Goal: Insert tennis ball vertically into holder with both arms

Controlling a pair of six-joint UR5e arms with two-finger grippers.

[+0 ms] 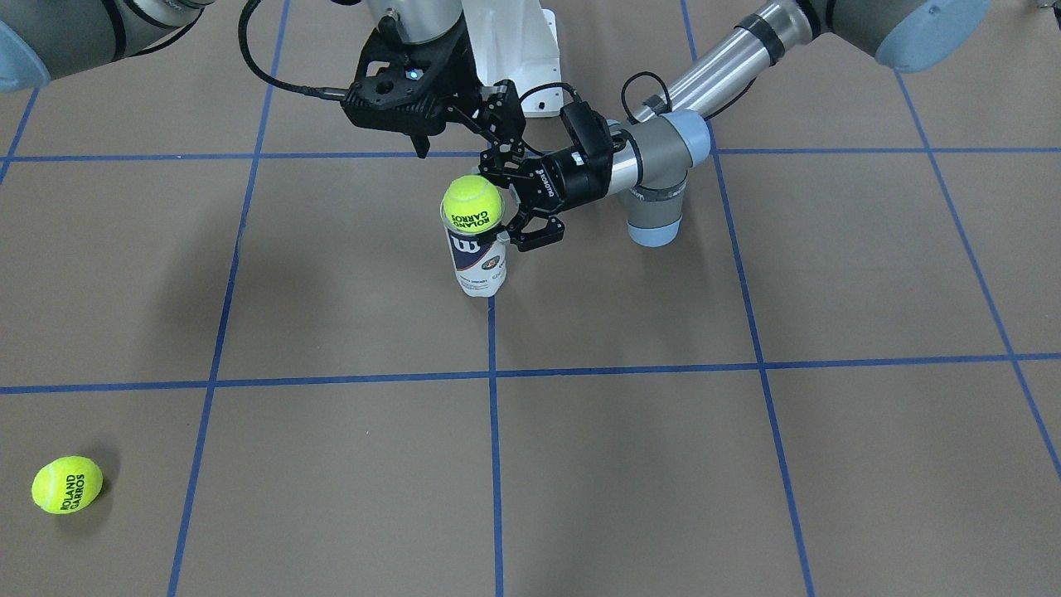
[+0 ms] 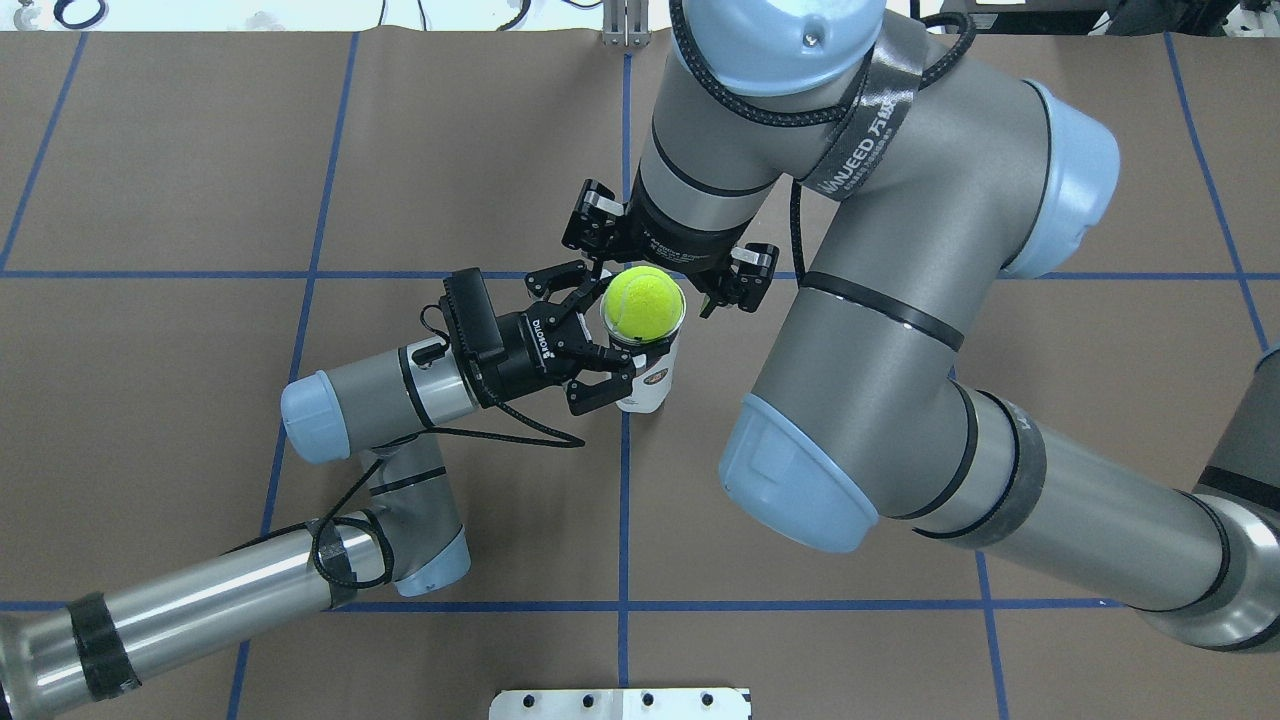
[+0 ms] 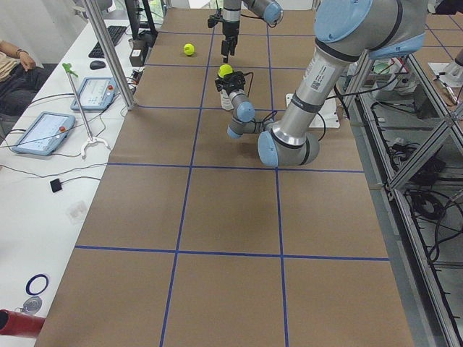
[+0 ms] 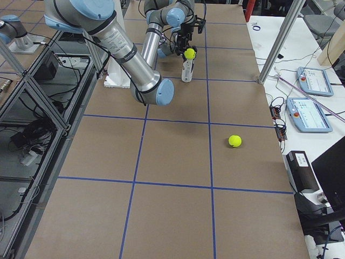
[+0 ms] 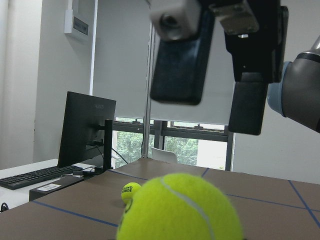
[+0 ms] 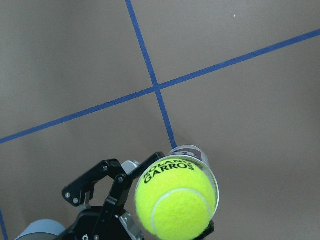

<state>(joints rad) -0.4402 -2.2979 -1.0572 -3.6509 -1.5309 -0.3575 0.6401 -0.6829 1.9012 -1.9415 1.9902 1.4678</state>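
Holder point(image 1: 477, 261) stands upright on the table point(image 1: 663, 456), near the middle, on a blue grid line. Tennis ball point(image 1: 472, 203) sits in its open mouth, mostly above the rim, not yet down inside.

Left gripper point(image 2: 608, 342) comes in level from the side. Its jaws sit either side of the holder just below the rim and appear to clamp it. Likely reason: the can is tall, narrow and light, so a side grip keeps it vertical and stops it tipping or sliding when the ball is pressed from above.

Right gripper point(image 2: 672, 245) hangs straight over the ball, pointing down, so any push would run along the holder's axis. Its fingers point(image 5: 177, 65) are spread wide, wider than the ball. The left wrist view shows a gap between them and the ball. They hold nothing and touch nothing.

Judgement: ball is seated at the mouth and released, and pressing it down remains.

A second ball point(image 1: 68, 484) lies well apart near the table edge, untouched.
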